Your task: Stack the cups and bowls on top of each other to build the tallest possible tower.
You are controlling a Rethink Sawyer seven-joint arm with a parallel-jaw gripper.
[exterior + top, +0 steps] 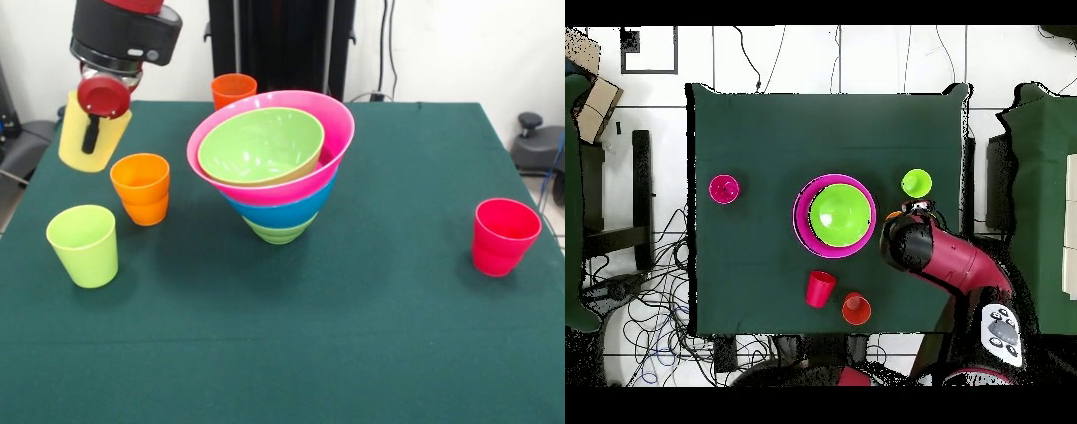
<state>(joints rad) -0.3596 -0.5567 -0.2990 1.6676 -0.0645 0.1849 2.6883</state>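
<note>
1. clamped on the pale yellow cup [76, 146]: gripper [91, 140] with one black finger [91, 131] down the cup's outer wall; the other finger is out of sight, probably inside the cup.
2. held clear of the table [371, 353], tilted, mouth up toward the wrist, at the front view's upper left.
3. hangs just above and behind an orange cup [140, 188], which stands upright; further toward the camera, a lime green cup [83, 245], also upright and apart from the orange one.
4. well to the side of the held cup: the tower [274, 168], near the table's middle. from the bottom up, a small light green bowl [278, 233], a blue bowl [281, 212], a pink bowl [331, 141], and a large light green bowl [258, 144] nested in the pink one. leans a little, upper bowls tipped toward the gripper's side.
5. behind the tower near the far edge, a second orange cup [233, 88]; far off at the opposite side, alone, a pinkish-red cup [504, 236].
6. from overhead: arm [930, 250] reaching in from the base, its black and red wrist right beside the tower [835, 215] and covering gripper and held cup; lime green cup [916, 183] just past the wrist.
7. also from overhead: a red cup [820, 288] between tower and base-side edge, beside the second orange cup [856, 308].
</note>
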